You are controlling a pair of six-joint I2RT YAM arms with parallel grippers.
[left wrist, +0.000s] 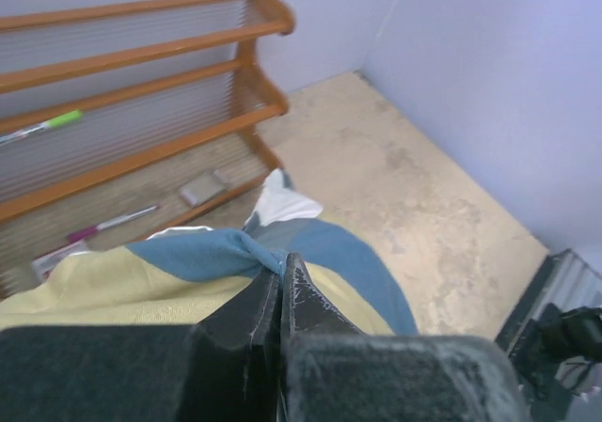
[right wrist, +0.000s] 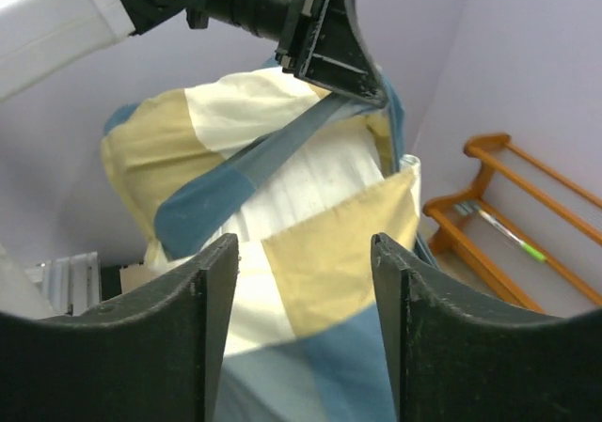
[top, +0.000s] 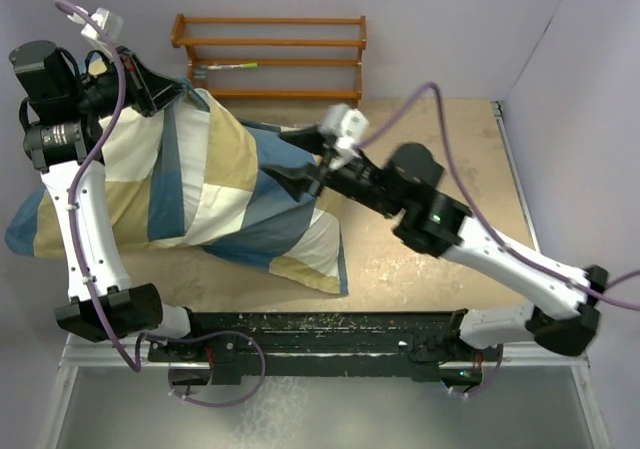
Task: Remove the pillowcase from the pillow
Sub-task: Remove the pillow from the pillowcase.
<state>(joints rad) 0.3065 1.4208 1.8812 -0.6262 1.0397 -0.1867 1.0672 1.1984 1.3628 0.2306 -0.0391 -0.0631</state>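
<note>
Pinching a blue fold at the top of the pillowcase [top: 215, 184], the left claw [top: 180, 91] was clamped tight on the fabric, fingers pressed together in the left wrist view with the cloth bunched at their tips. That corner was held up off the bench [top: 440, 139], so the cover hung down from the claw in a tent shape, its tan, cream and blue blocks spreading out. The low end lay on the bench toward the near edge, and another part trailed off to the left. The right claw [top: 298, 159] sat at the right side of the raised cover with its jaws apart. In the right wrist view, tan and blue cloth filled the gap between the two dark fingers [right wrist: 221, 319], but whether they touched it couldn't be told. The pillow [right wrist: 310, 182] was inside the case and mostly hidden. It showed as a plain white patch with small specks behind a tan hemmed flap in the right wrist view. At the back of the bench stood a wooden rack [top: 270, 59] against the wall, with a green-tipped pen [top: 235, 66] on its middle shelf. The rack was well apart from the right claw and just behind the lifted corner.
</note>
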